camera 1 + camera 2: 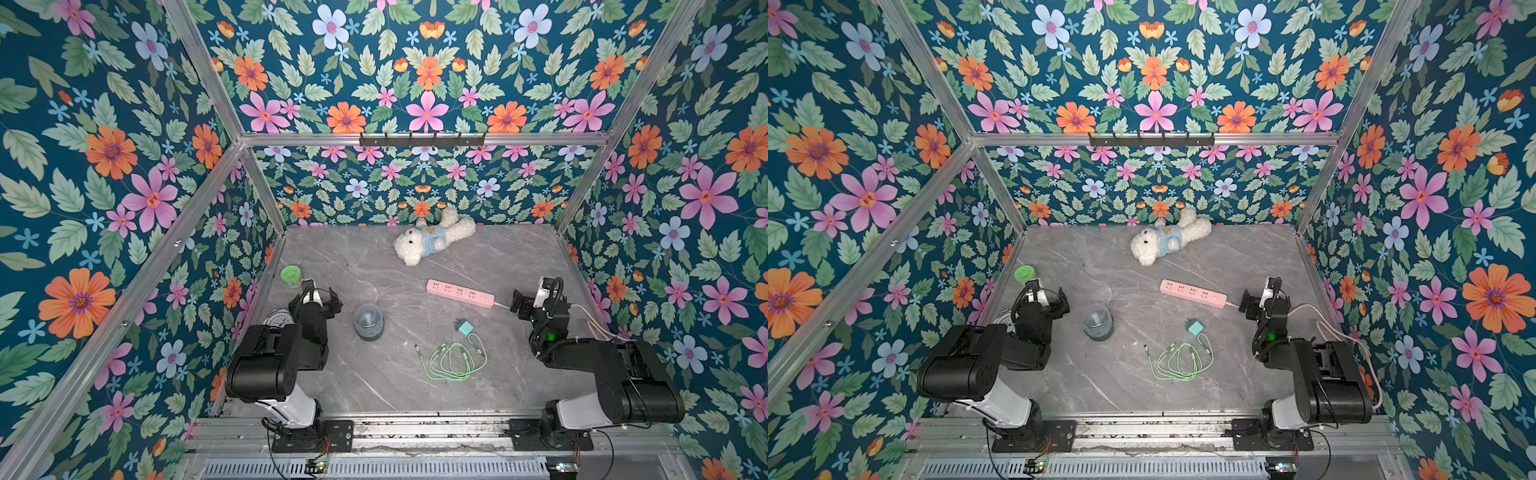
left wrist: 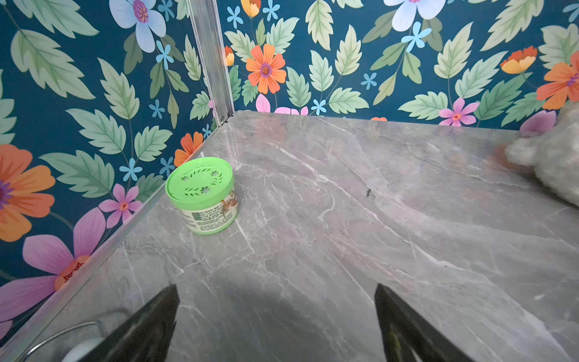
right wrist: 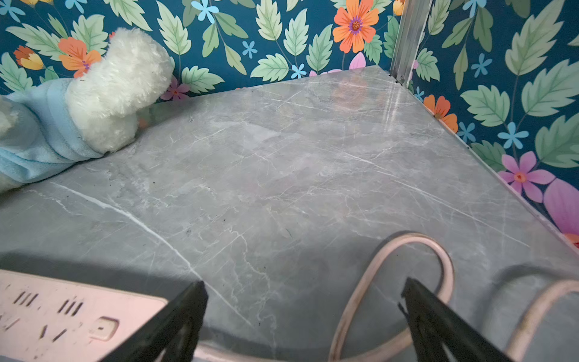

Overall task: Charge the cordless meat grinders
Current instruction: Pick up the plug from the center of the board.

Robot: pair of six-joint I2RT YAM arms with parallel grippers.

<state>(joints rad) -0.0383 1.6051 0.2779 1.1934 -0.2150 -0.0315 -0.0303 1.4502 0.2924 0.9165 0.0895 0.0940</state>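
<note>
Nothing is started. The meat grinder [image 1: 368, 322] stands on the table [image 1: 374, 386], left of middle in both top views. Both the left fingers [image 2: 156, 313] and right fingers [image 3: 185, 313] are apart, empty. Next, I guess: grab the green cable [image 1: 453, 361].

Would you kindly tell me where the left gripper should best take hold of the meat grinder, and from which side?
Probably the lower side wall of the meat grinder, near its teal base, approached level from the left arm's side. It stands upright and alone, and its domed top is rounded, so the open left gripper would likely slip there.
</note>
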